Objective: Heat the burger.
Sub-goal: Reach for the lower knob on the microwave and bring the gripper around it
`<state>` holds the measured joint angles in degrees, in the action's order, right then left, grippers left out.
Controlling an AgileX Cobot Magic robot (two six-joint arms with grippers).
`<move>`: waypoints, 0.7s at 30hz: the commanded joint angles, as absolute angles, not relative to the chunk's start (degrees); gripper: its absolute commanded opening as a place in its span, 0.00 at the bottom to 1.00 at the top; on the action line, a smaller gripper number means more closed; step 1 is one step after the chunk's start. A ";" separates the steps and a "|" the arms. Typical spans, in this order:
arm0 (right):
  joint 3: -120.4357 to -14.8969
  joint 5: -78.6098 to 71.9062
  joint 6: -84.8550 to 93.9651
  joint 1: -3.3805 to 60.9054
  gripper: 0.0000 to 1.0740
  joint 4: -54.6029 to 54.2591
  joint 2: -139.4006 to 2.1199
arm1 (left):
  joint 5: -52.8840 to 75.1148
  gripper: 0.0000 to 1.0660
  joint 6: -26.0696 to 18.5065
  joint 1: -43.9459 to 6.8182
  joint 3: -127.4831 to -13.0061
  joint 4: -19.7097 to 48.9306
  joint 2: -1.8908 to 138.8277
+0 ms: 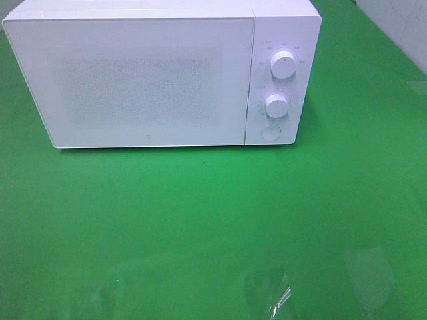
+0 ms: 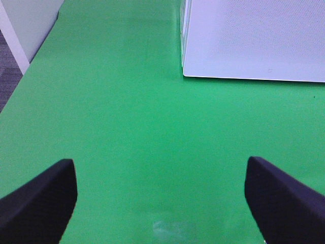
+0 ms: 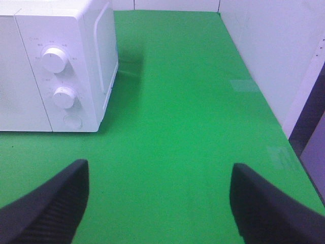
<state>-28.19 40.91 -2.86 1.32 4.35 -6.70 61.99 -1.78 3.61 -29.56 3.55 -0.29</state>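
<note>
**Item:** microwave (image 1: 147, 80), white, standing on the green mat (image 1: 200, 220). Its door (image 1: 133, 80) is shut and frosted, so the contents cannot be seen.

**Risks, left to right:**
- Left gripper (image 2: 160, 178), fingers spread wide and empty, in front of the microwave's left corner. No handle shows on the door, so a reach for its edge may slip or push the whole unit backward.
- Upper knob (image 1: 283, 65), lower knob (image 1: 276, 105) and round button (image 1: 270, 132) sit close together on the microwave's right panel.
- Right gripper (image 3: 160, 183), also spread wide and empty, in front and to the right of that panel. It could turn the wrong knob or press off-centre.

**Burger:** not in any view. It is not between either gripper's fingers and not on the mat in front of the microwave. Whether it is behind the door cannot be told, so its place relative to either gripper cannot be given.
</note>
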 commanded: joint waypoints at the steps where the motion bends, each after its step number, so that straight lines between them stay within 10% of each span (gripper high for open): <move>1: -24.92 31.63 -2.64 1.55 0.68 4.47 -8.94 | 61.42 0.77 -1.89 3.67 -29.56 4.13 -1.20; 21: -15.18 4.53 -2.69 1.55 0.68 3.95 -21.60 | 61.42 0.77 -1.89 3.67 -29.56 4.13 -1.20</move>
